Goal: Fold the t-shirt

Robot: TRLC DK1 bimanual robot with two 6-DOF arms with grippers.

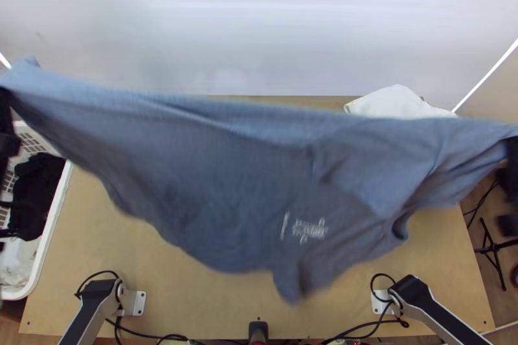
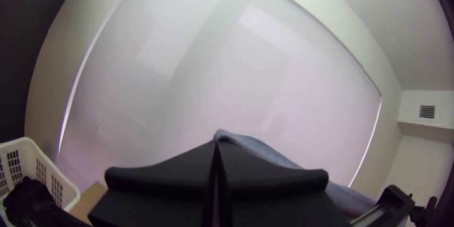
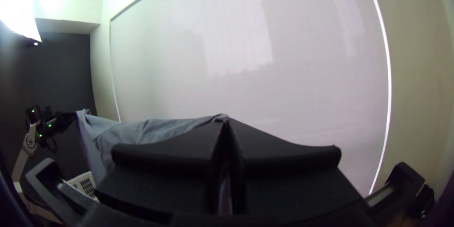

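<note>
T-shirt (image 1: 213,177), one, blue-grey, pale print (image 1: 309,229) on it: slung in the air above the wooden table (image 1: 142,254), pulled taut along the upper edge, the rest drooping in loose folds. Left gripper (image 2: 216,143): closed on one end. Right gripper (image 3: 226,120): closed on the opposite end; which seam or hem either one pinches cannot be told. Handling, by judgement: light, limp, not fragile, prone to swing and wrinkle. Best holds: both shoulders or both hem corners, pinched well in from the edge against slipping, lowered evenly.
</note>
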